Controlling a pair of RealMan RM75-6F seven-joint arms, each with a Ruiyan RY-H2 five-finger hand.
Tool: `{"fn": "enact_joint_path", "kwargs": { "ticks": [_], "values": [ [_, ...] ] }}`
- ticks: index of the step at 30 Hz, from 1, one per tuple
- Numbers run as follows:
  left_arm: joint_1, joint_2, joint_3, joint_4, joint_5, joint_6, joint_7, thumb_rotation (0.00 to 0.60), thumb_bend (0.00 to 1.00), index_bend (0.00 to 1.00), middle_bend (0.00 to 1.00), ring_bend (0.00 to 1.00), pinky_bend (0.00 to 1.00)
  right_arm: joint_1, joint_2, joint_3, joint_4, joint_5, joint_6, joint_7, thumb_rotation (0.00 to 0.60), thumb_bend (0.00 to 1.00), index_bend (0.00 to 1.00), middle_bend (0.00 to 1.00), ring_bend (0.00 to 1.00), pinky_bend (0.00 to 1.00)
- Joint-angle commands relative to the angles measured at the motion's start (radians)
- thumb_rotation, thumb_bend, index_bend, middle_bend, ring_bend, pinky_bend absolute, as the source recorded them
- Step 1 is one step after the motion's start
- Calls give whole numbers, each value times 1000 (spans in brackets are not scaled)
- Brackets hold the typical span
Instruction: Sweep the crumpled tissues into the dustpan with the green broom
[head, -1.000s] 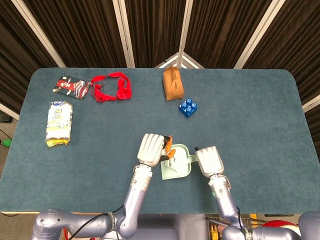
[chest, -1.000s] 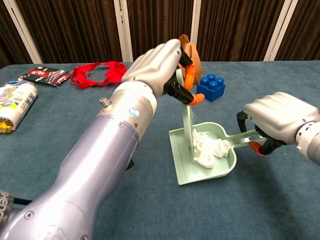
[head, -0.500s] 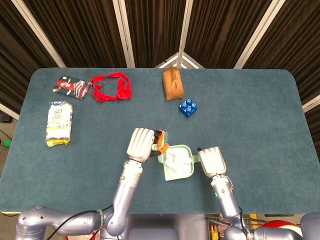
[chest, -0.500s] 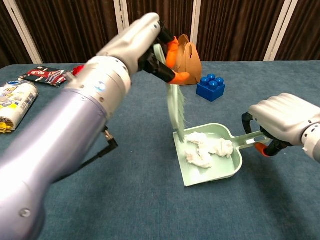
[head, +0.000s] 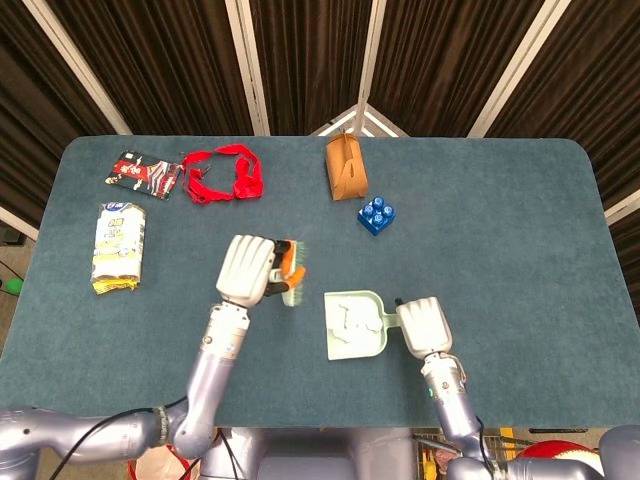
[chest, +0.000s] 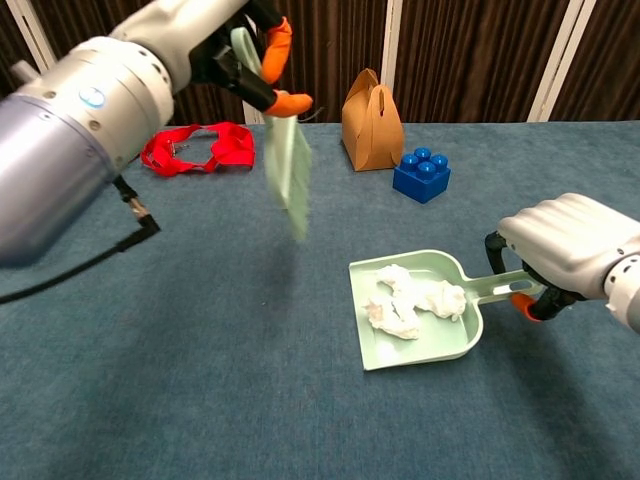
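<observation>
1. The left hand (chest: 225, 40) grips the green broom (chest: 285, 160), lifted clear of the table (head: 520, 220).
2. The right hand (chest: 570, 245) is clamped on the dustpan (chest: 455, 345) handle, at 3 o'clock of the pan.
3. Crumpled tissues (chest: 405, 300) lie inside the dustpan.
4. A blue block (chest: 421, 174) sits at 12 o'clock of the dustpan.
</observation>
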Motion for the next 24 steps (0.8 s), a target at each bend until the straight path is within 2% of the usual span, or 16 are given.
{"fn": "enact_joint_path", "kwargs": {
  "ticks": [1, 3, 4, 5, 6, 17, 20, 24],
  "values": [
    [17, 56, 15, -35, -24, -14, 42, 600, 344, 843, 1000, 1000, 1000, 0, -2, -1, -1, 0, 3, -6, 600, 505, 575, 913, 893, 886],
    [30, 86, 23, -52, -35, -15, 43, 600, 344, 843, 1000, 1000, 1000, 0, -2, -6, -2, -6, 9, -17, 600, 504, 336, 907, 872, 885],
    [36, 99, 27, -57, -39, -15, 41, 600, 344, 843, 1000, 1000, 1000, 0, 0, -10, -4, -8, 8, -23, 600, 503, 151, 888, 842, 882],
    [40, 111, 32, -60, -39, -16, 39, 600, 344, 843, 1000, 1000, 1000, 1, 2, -13, -5, -8, 9, -29, 600, 504, 48, 862, 814, 878],
    [44, 121, 36, -62, -39, -16, 38, 600, 344, 843, 1000, 1000, 1000, 1, 4, -14, -8, -7, 9, -34, 600, 504, 4, 836, 790, 873],
    [63, 239, 77, -85, -55, -35, 73, 600, 344, 844, 1000, 1000, 1000, -4, 11, -11, -36, 37, 43, -103, 600, 435, 0, 773, 734, 858],
    [55, 287, 106, -82, -56, -61, 135, 600, 344, 844, 1000, 1000, 1000, -4, 21, -8, -45, 33, 43, -94, 600, 434, 0, 773, 734, 858],
    [34, 357, 166, -46, 4, -102, 234, 600, 344, 844, 1000, 1000, 1000, -2, 33, -11, -44, 15, 43, -86, 600, 435, 0, 773, 734, 858]
  ]
}}
